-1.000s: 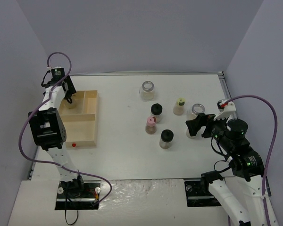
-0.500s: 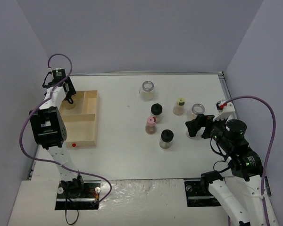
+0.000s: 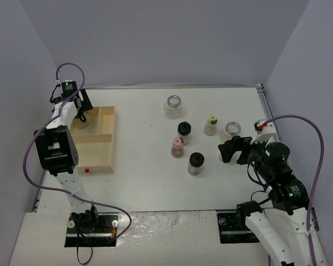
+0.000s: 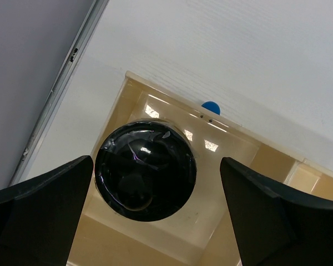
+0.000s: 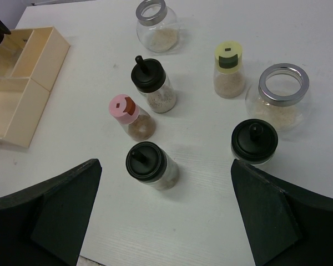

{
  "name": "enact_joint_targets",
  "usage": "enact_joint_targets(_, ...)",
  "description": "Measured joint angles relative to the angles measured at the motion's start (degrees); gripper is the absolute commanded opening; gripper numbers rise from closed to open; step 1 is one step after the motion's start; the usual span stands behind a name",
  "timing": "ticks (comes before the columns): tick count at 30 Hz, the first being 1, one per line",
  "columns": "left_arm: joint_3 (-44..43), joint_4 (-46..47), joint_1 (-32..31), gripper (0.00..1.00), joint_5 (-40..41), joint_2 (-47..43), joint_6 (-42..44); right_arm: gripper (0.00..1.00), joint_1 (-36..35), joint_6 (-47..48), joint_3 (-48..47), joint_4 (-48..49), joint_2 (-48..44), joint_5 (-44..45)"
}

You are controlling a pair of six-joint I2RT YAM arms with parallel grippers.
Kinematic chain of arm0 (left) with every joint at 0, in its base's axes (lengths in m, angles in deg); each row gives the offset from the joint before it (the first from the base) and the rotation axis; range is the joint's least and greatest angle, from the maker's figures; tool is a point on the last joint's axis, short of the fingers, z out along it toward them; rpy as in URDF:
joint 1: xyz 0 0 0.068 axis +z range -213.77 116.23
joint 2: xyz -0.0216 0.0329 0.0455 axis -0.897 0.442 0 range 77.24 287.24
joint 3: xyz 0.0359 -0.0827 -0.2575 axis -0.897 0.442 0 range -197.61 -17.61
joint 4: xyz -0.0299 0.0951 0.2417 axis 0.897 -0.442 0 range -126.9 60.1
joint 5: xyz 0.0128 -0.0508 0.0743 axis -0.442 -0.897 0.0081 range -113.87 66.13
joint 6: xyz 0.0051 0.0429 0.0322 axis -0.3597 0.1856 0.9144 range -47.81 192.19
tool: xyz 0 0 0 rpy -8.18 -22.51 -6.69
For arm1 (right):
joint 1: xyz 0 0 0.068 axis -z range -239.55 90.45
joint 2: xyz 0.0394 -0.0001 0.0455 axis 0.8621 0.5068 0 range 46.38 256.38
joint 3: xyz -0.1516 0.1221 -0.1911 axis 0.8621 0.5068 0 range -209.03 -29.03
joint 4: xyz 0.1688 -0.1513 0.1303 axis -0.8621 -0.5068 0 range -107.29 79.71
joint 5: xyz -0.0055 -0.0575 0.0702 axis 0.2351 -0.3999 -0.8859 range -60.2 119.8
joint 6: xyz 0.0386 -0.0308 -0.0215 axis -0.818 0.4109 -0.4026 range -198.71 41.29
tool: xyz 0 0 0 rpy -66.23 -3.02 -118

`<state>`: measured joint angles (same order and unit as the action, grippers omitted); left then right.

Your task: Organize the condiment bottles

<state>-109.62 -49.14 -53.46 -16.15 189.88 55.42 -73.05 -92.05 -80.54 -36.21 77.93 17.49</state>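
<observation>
Left gripper (image 4: 156, 162) opened | black-capped jar (image 4: 145, 170) in tray (image 3: 94, 155) corner compartment

The whole table (image 3: 155, 183) is seen from high above and behind the arm bases, looking down and forward, with the wooden tray (image 3: 94, 152) at the left. The left wrist view is held close, straight down over the tray's far-left compartment and a black-capped jar (image 4: 145, 170). The right wrist view is aimed obliquely down from well right of the tray, whose corner is caught at its left edge. The tray is thus shared by all three views.
</observation>
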Motion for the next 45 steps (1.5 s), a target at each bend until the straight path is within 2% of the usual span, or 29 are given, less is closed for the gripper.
enact_joint_targets(8,0.3,-2.8,0.0,0.97,-1.6,-5.3,-0.8,1.0,0.0,-0.5,-0.1,0.0,-1.9,0.0)
enact_joint_targets(12,4.2,-4.4,-0.7,0.97,-5.0,-15.6,-2.7,1.0,0.0,-0.6,-1.1,-0.1,-2.8,0.1)
enact_joint_targets(15,8.4,-5.1,-3.5,0.97,-7.3,-25.5,-3.4,1.0,0.0,-0.5,-2.0,-0.1,-3.5,0.8)
enact_joint_targets(19,11.9,-4.5,-13.2,0.97,-10.6,-35.6,-3.5,1.0,0.0,-0.5,-2.7,-0.2,-4.2,1.4)
enact_joint_targets(25,21.3,-2.6,-36.9,0.97,-14.0,-43.3,-3.1,1.0,0.0,-0.6,-3.1,-1.1,-4.5,1.7)
enact_joint_targets(28,23.2,-1.0,-44.7,0.97,-13.0,-42.0,-2.2,1.0,0.0,-0.7,-3.1,-1.6,-5.2,1.6)
enact_joint_targets(32,22.3,1.9,-49.8,0.97,-11.9,-36.5,0.2,1.0,0.0,-1.4,-3.1,-1.8,-6.1,1.6)
enact_joint_targets(38,13.5,7.2,-52.9,0.97,-13.3,-21.1,5.5,1.0,0.0,-2.0,-3.4,-2.2,-6.3,1.6)
enact_joint_targets(45,0.0,5.8,-53.8,0.97,-15.4,-5.9,10.3,1.0,0.0,-2.8,-3.8,-2.6,-6.3,1.3)
